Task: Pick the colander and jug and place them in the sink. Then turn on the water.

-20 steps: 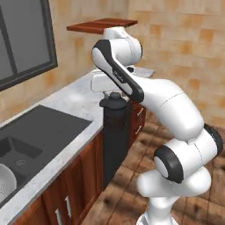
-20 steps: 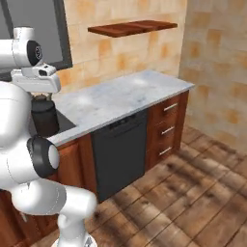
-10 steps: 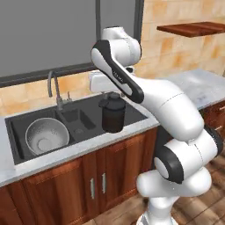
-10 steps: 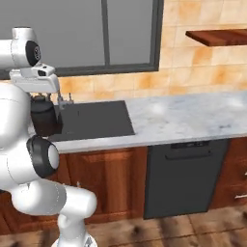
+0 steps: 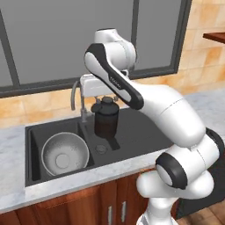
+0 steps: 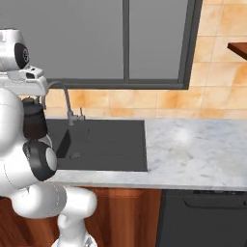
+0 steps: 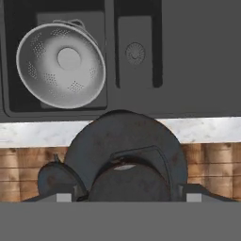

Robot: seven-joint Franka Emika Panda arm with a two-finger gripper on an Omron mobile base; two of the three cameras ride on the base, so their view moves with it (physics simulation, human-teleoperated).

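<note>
marble bench around black sink (image 5: pixel 145 132); colander (image 5: pixel 65 153) in its left basin; end effector (image 5: pixel 105 104) holding jug (image 5: pixel 106 119) above bench's front edge.

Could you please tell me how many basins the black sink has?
2: the left basin holds the colander; the right basin lies beyond the held jug.

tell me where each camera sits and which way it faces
Left base view: behind the arm's left, looking down at the sink; the arm holds the jug in front of it.
Right base view: behind its right, facing sink and counter; arm at left.
Hand view: above, looking down past the jug at the colander.
All share sink and jug.
</note>
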